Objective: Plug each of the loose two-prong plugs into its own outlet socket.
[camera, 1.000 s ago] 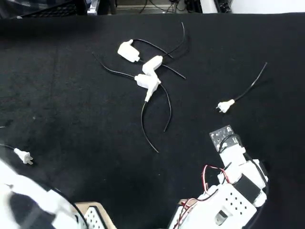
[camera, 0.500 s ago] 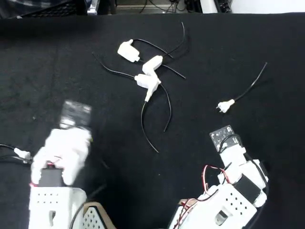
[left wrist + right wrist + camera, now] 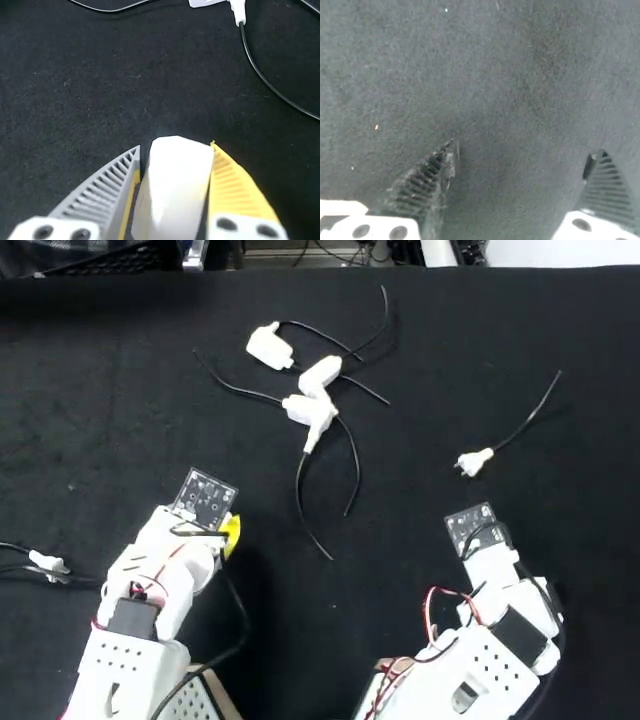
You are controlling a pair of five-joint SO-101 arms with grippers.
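Our left gripper (image 3: 175,147) has swung in, fingers clamped on a white piece (image 3: 172,190) (a socket, we judge); the other sockets (image 3: 320,373) lie beyond its fingertips, already filled. Our right gripper (image 3: 525,147) waits, fingers spread.

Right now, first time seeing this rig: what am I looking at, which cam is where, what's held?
Two small robot arms sit side by side at a table covered in black. The high view looks down from a fixed camera. The other two views come from a camera on each wrist, looking along the fingers. The left gripper is clamped on a white piece; I cannot tell whether it is a plug or a socket. The right gripper is open over bare cloth. Toward the far middle lies a tangle of white corded pieces. One plug lies ahead of the right gripper, and a second plug lies near the left edge.
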